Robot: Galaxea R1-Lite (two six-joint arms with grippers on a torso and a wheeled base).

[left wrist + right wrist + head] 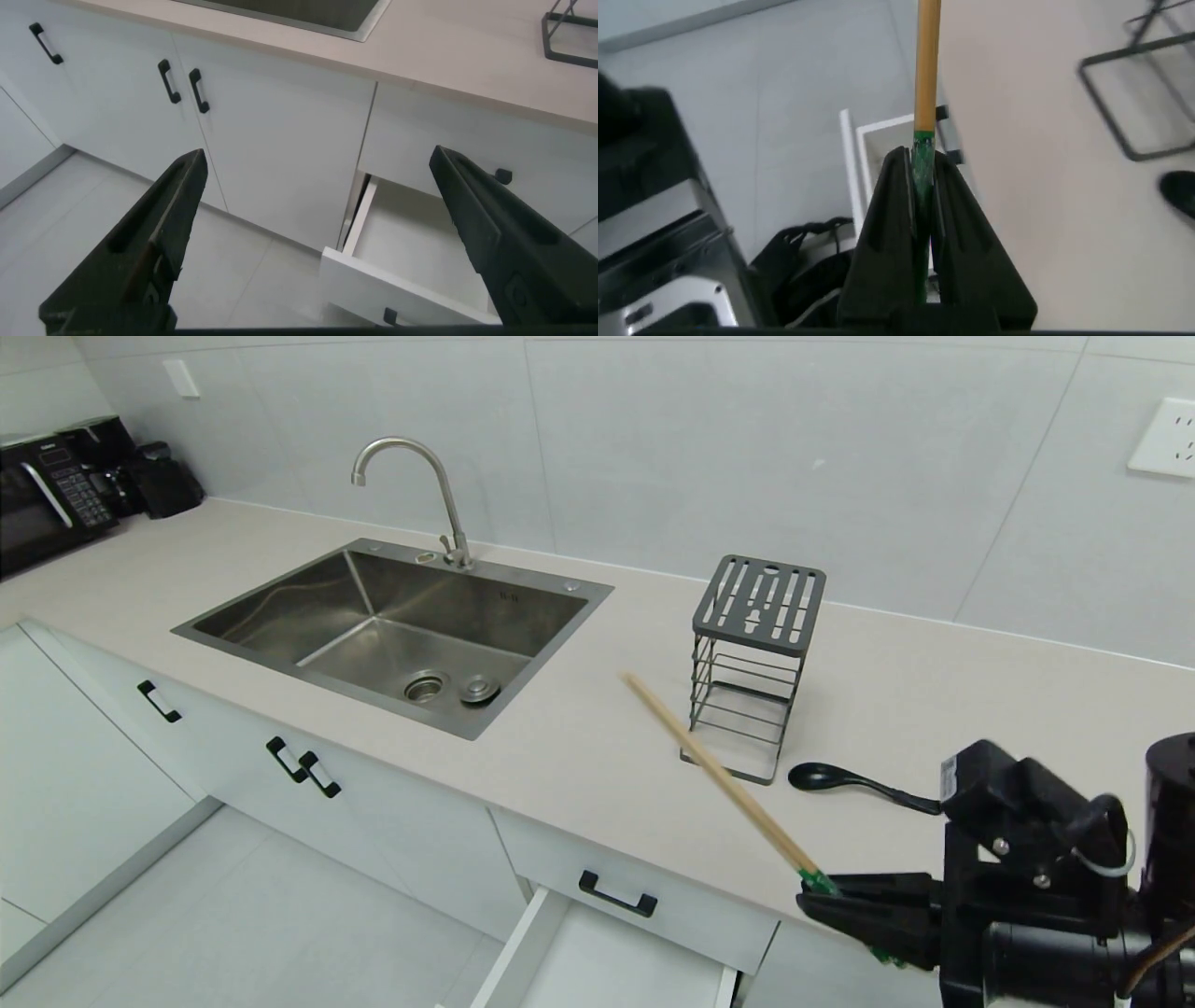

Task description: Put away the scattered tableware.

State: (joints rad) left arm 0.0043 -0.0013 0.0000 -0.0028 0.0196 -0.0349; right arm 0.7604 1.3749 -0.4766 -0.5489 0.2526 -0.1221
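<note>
**A:** What is counted on the pale stone countertop (579, 756)?

**B:** One dark metal wire rack with a slotted top (752, 663), one black spoon (864, 786), one rectangular stainless steel sink (317, 683) and one curved steel tap (449, 509) are seen. One long pale wooden chopstick with a green end (709, 765) is held above the countertop. Whether a second stick lies against it cannot be told.

**A:** How are the edges and the open room laid out?

**B:** The rack is stood to the right of the sink, well apart from it, and bare countertop is left between them. The spoon is laid just to the right of the rack's near foot. Below the near edge, one white drawer (597, 961) is pulled open.

**A:** How are the arms posed?

**B:** The right gripper (822, 896) is held at the near right, by the countertop's edge. Its jaws are closed tight on the chopstick's green end. The stick is slanted away to the far left, across the rack's near corner. The left gripper (318, 168) is held out before the cabinet fronts with its jaws spread wide, and nothing is gripped.
</note>
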